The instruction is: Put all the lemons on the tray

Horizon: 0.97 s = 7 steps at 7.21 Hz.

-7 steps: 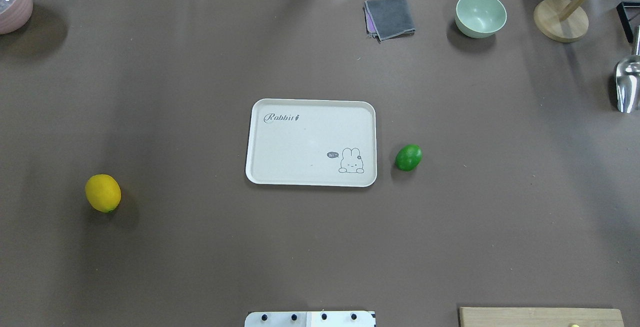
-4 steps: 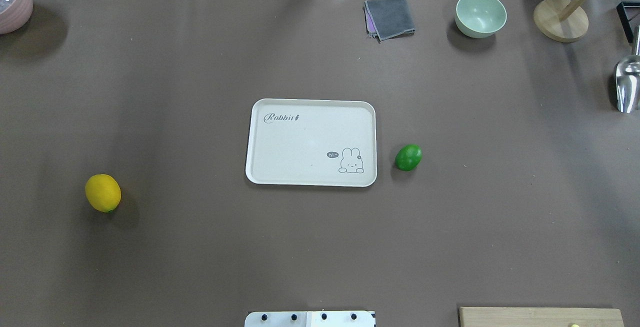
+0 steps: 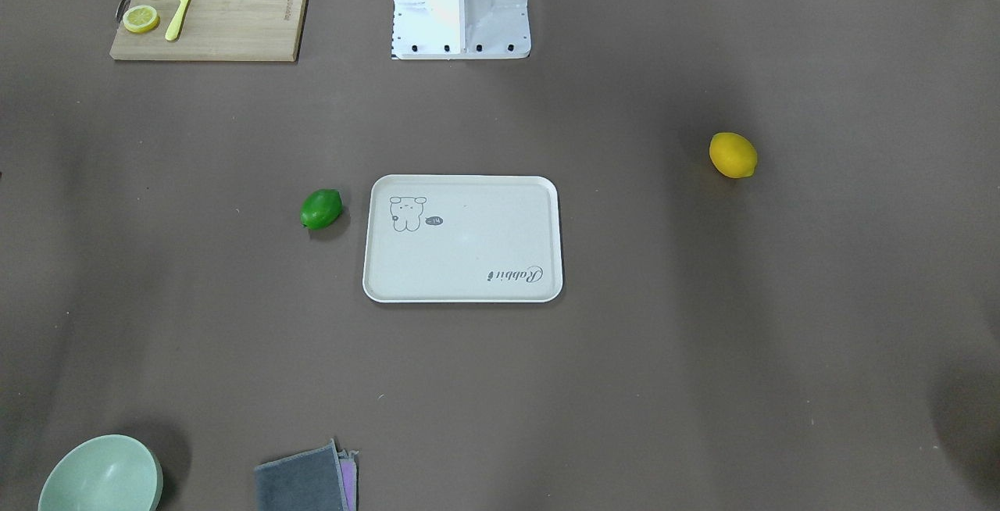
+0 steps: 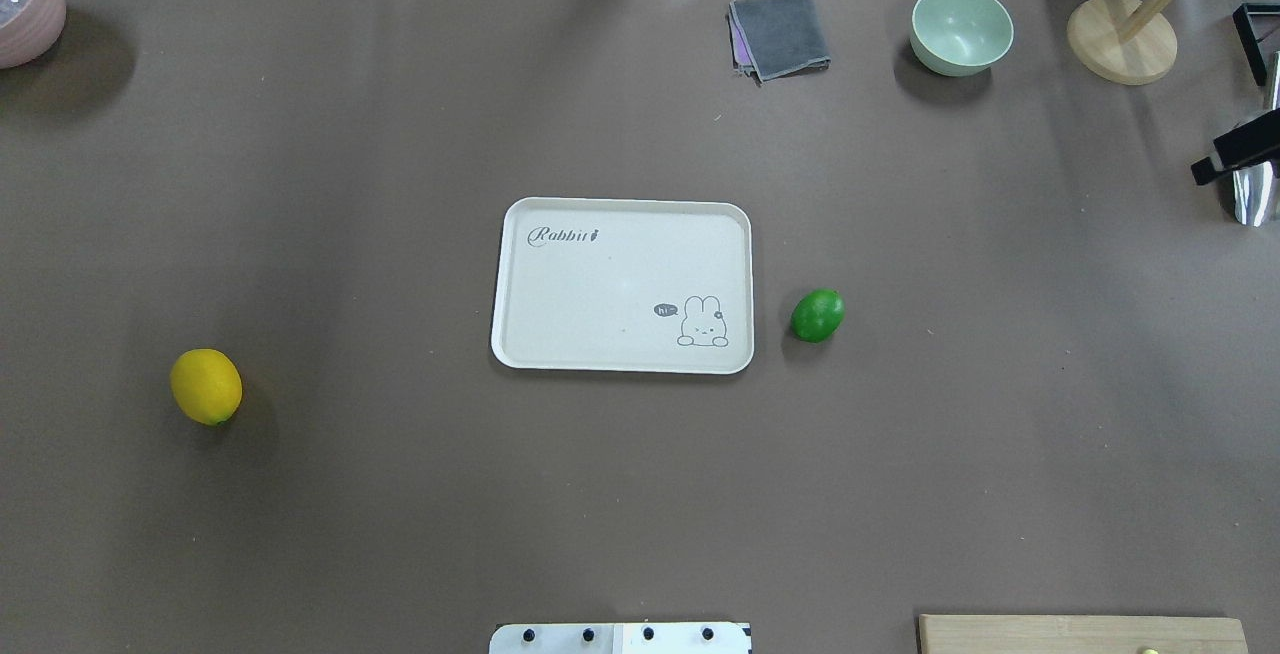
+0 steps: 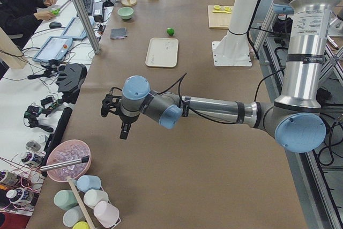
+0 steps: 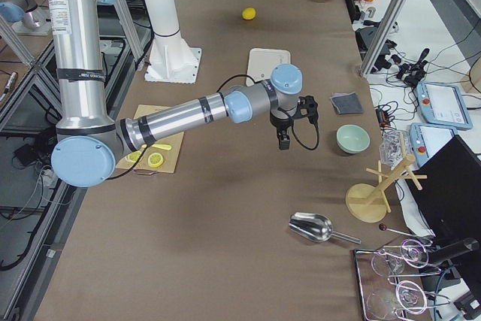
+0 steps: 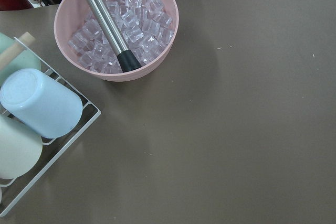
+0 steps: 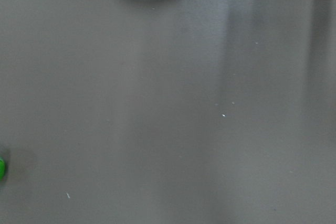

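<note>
Green lemon (image 4: 817, 315) lies just beside tray (image 4: 600, 294), untouched; right pincer (image 6: 282, 139) is wide open; advise descending centred, gripping across its narrow girth.

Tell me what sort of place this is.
Probably a robotics lab with mock-kitchen props: a silver-and-blue robot arm over a brown-covered table, a seated person in black alongside, and a pink bowl of ice cubes.
</note>
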Each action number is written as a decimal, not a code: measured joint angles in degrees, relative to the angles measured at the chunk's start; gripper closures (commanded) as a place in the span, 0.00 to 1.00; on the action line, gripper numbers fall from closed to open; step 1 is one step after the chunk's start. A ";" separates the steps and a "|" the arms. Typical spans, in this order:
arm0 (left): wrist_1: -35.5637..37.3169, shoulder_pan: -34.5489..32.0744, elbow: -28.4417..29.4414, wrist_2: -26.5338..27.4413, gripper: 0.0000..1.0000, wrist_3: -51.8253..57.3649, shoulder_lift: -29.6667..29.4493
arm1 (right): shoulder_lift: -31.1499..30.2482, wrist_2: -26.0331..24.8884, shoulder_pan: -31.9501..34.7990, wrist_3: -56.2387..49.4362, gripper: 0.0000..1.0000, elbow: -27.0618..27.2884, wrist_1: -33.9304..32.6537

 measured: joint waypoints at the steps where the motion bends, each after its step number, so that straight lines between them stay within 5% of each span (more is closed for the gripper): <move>1: -0.52 1.58 -0.68 0.14 0.02 -4.17 -0.28 | 1.26 -2.05 -3.79 6.96 0.00 0.08 3.21; 7: -2.22 9.28 -5.35 0.37 0.02 -21.64 -1.25 | 11.18 -16.96 -27.30 47.72 0.00 0.33 7.30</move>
